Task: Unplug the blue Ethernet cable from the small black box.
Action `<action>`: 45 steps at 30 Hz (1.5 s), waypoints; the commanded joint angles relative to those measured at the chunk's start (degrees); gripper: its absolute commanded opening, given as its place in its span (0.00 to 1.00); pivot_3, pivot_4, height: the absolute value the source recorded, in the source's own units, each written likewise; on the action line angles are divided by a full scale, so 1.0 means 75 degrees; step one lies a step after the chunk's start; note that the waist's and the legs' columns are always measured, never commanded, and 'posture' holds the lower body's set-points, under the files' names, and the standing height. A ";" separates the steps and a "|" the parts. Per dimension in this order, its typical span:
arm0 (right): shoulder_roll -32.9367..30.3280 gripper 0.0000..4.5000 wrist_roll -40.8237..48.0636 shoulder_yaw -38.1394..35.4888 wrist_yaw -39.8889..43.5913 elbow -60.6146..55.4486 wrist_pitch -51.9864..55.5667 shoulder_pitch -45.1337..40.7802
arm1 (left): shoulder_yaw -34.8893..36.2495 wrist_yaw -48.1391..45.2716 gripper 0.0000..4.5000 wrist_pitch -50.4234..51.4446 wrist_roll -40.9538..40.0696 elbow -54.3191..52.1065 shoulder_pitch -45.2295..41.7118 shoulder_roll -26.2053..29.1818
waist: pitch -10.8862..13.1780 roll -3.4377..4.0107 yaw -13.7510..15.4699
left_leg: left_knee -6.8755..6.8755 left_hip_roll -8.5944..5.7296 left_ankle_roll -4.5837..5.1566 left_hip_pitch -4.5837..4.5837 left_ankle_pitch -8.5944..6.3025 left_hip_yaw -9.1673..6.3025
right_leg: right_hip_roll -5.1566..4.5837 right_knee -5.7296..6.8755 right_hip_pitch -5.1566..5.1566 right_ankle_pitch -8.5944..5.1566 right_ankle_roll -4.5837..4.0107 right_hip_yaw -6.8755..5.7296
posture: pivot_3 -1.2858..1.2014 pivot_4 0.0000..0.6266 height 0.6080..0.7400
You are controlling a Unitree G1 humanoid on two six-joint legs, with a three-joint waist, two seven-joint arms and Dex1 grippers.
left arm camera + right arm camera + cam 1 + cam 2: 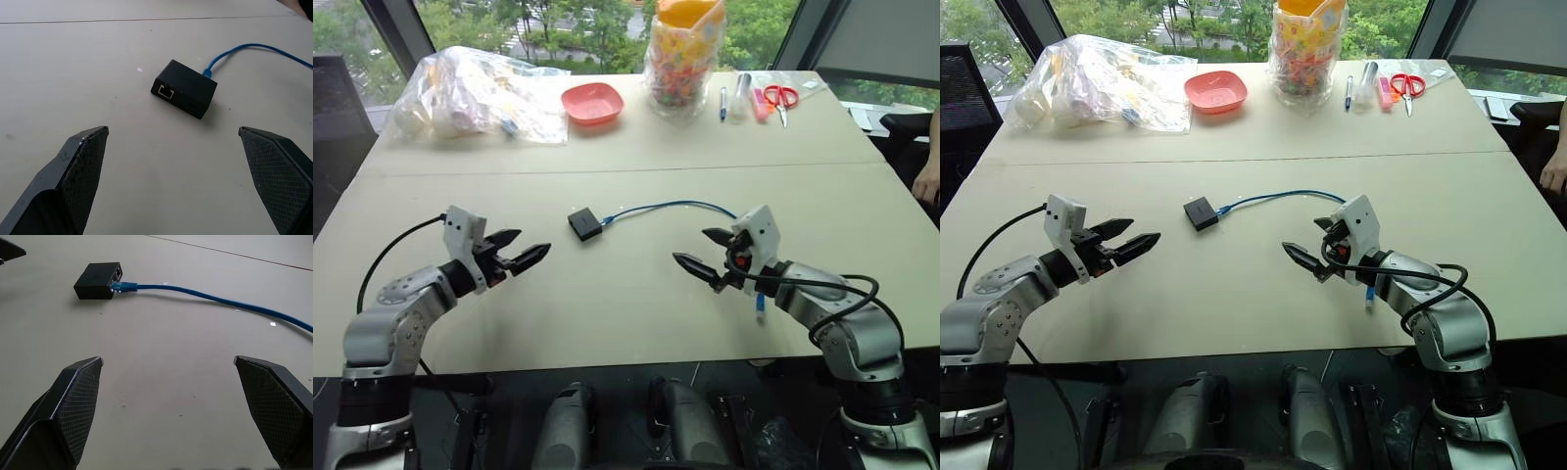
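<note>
Nothing done yet: cable (pixel 671 207) plugged into box (pixel 585 224) mid-table, both claws spread wide & empty, L gripper (pixel 521 250) and R gripper (pixel 702 253) flanking box w/ neither touching, so pin box, grab plug, pull all remain.

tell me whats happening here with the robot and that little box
A two-armed robot faces a table where a small black box lies with a blue Ethernet cable plugged into one side; the cable curves off toward the robot's right. The left gripper and right gripper both hover open above the table on either side of the box, touching neither it nor the cable. So the cable is still plugged in and nothing is held. A second port on the box faces the left gripper.
</note>
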 commanded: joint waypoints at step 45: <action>0.1690 0.02 -0.6794 0.2999 -0.1349 1.0526 -0.9626 -0.6741 | -0.0154 -0.2568 1.00 0.0224 -0.0484 0.3565 -0.3178 0.1168 | -0.0005 -0.0008 0.0104 | 0.0009 0.0010 -0.0063 0.0008 0.0048 0.0040 | 0.0039 0.0042 -0.0012 0.0040 -0.0055 0.0001 | 0.52 0.24 1.00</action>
